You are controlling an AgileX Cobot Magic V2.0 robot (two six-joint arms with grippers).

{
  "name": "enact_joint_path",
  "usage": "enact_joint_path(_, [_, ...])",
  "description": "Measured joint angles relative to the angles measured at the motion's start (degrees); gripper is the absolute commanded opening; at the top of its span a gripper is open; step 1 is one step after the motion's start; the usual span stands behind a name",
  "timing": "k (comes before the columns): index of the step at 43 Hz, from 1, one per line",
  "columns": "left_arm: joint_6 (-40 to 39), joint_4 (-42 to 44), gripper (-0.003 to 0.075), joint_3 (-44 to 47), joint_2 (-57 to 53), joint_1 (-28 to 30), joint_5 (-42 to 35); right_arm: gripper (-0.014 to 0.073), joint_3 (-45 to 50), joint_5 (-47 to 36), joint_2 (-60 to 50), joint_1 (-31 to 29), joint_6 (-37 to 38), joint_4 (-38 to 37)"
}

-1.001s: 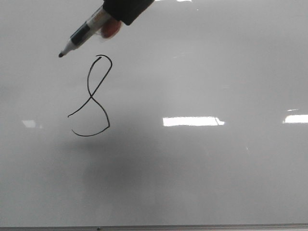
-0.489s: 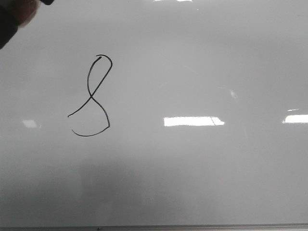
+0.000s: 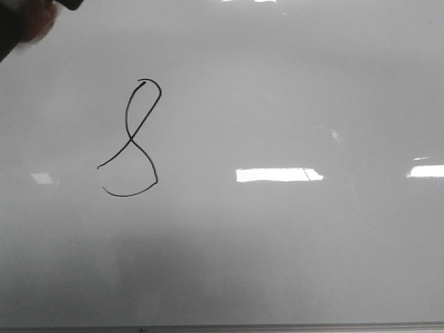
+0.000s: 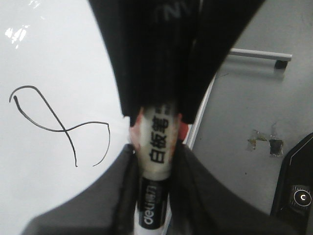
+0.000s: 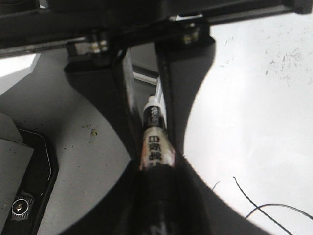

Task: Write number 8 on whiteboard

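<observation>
The number 8 [image 3: 132, 139] is a thin black figure left of centre on the whiteboard [image 3: 277, 243], its lower loop left unclosed. It also shows in the left wrist view [image 4: 65, 130], and partly in the right wrist view [image 5: 249, 198]. A white marker [image 4: 156, 142] with black print is held at both ends, beside the board's edge. My left gripper [image 4: 155, 156] is shut on its labelled barrel. My right gripper [image 5: 155, 161] is shut on its black end. In the front view only a dark gripper part [image 3: 21, 21] shows in the top left corner.
The board's thin frame [image 3: 277, 327] runs along the front edge. Bright light reflections [image 3: 277, 175] lie on the board. Beside the board is grey tabletop [image 4: 244, 98] with a black device with a round button [image 4: 298, 196], which also shows in the right wrist view [image 5: 22, 205].
The gripper with the uncapped marker moved from above the 8 to the top left corner of the front view. It has hardly moved in the last half second. The 8 is unchanged.
</observation>
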Motion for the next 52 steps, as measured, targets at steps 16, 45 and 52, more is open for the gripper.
enact_joint_path(16, [-4.06, 0.71, -0.0020, 0.00, 1.40, 0.00, 0.65, 0.0562, 0.00, -3.86, -0.63, -0.49, 6.29, -0.10])
enact_joint_path(45, [-31.02, 1.23, -0.0020, 7.43, 8.96, 39.34, -16.86, 0.0195, 38.79, -17.18, -40.83, -32.51, 34.50, 0.35])
enact_joint_path(52, [-31.12, -1.21, -0.0020, 9.08, 10.60, 39.99, -22.65, 0.0038, 49.20, -20.84, -52.30, -37.50, 36.35, 0.55])
